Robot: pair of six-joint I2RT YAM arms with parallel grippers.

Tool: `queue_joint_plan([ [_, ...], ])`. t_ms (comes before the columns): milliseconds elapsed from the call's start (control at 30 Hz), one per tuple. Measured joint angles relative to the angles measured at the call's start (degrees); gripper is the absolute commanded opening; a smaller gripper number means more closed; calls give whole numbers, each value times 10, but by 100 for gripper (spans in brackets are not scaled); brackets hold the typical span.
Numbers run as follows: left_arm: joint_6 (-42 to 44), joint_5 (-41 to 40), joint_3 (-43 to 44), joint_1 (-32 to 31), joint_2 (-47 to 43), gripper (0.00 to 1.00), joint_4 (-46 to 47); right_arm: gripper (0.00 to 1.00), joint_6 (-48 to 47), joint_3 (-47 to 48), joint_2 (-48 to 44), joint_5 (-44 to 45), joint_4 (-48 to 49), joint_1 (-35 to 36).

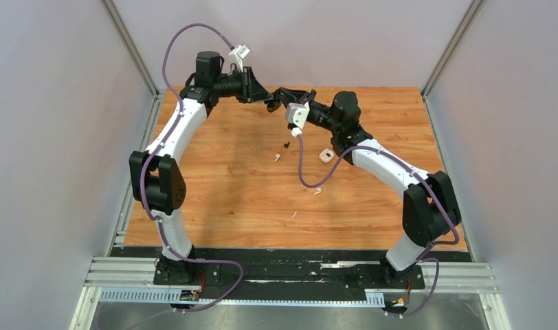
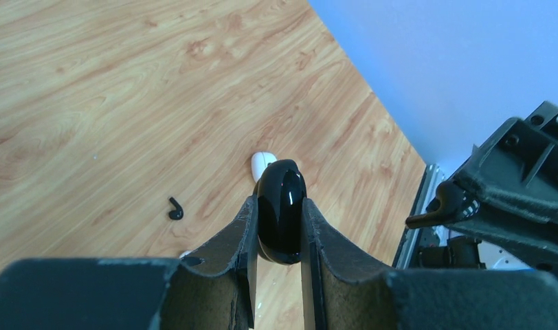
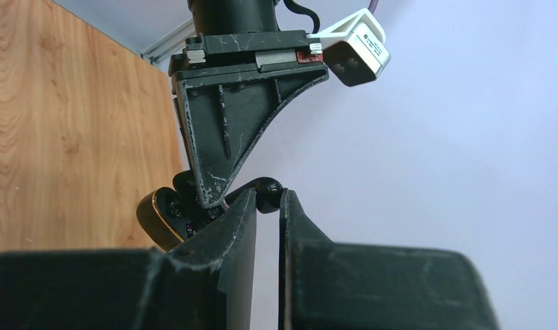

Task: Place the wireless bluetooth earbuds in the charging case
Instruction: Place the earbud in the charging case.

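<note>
The 2 grippers meet at the top centre of the overhead view. The left gripper point(image 2: 280, 210) is clamped on the black charging case point(image 2: 282, 196). The right gripper point(image 3: 268, 201), almost closed, pinches 1 black earbud point(image 3: 268, 192). A second black earbud point(image 2: 174, 208) lies on the table point(image 2: 91, 103), near the centre.

**Left arm** point(image 1: 168, 141): base at 7 o'clock of the tabletop point(image 1: 228, 185). Elbow is bent out toward 9 o'clock, and the upper link rises toward 12 o'clock. The wrist is turned so the left end effector point(image 2: 279, 206) points to 3 o'clock, held above the tabletop. Its fingers point(image 2: 233, 242) are clamped on the black charging case point(image 2: 282, 230).

**Right arm** point(image 1: 389, 165): base at 5 o'clock. Elbow is bent out toward 3 o'clock, and the forearm reaches toward 11 o'clock. The right end effector point(image 3: 267, 203) points to 9 o'clock and is also raised. Its fingers point(image 3: 238, 227) are nearly together, pinching a black earbud point(image 3: 268, 187) at the tips.

**Relation:** the two end effectors meet tip to tip near 12 o'clock.
</note>
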Motion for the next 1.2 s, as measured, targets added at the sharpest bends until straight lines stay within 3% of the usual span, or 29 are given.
queue_joint_plan([
  [467, -114, 14, 51, 1, 28, 0, 58, 0, -71, -25, 24, 16, 75, 13],
  [1200, -138, 43, 51, 1, 36, 0, 94, 0, -106, -25, 54, 32, 94, 14],
])
